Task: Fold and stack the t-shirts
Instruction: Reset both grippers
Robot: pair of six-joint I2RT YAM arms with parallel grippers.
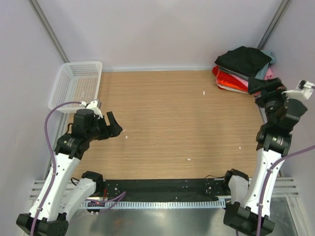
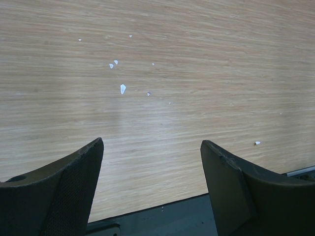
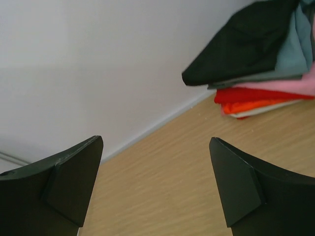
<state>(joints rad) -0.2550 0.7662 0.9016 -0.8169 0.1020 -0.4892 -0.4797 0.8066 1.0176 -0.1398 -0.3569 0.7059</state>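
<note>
Basically, at far left the white mesh basket [image 1: 76, 83] is sitting at the back-left corner of the desk [image 1: 172, 113], well apart from any cloth. The left tool [image 1: 112, 126] is hovering just in front of it with its fingers spread wide and gripping nothing. Its wrist view is showing only bare wood and a few white specks [image 2: 122, 88]. No shirt is lying across the middle of the desk. At the back-right corner the stack of t-shirts [image 1: 241, 71] is sitting by the wall. The white shirt [image 3: 246, 114] is lying lowest, then the red-orange shirt [image 3: 256, 98], pink shirt [image 3: 290, 86] and teal-grey shirt [image 3: 295, 54]. The black shirt [image 3: 246, 44] is lying on top, overhanging the pile's edge and looking looser than the rest. The right tool [image 1: 261, 88] is hanging just beside the stack, also wide open and empty. Judging from this, the folding and stacking is looking done or nearly so. At most the black shirt is needing a tidy. Nothing seems to be blocking either arm.
</note>
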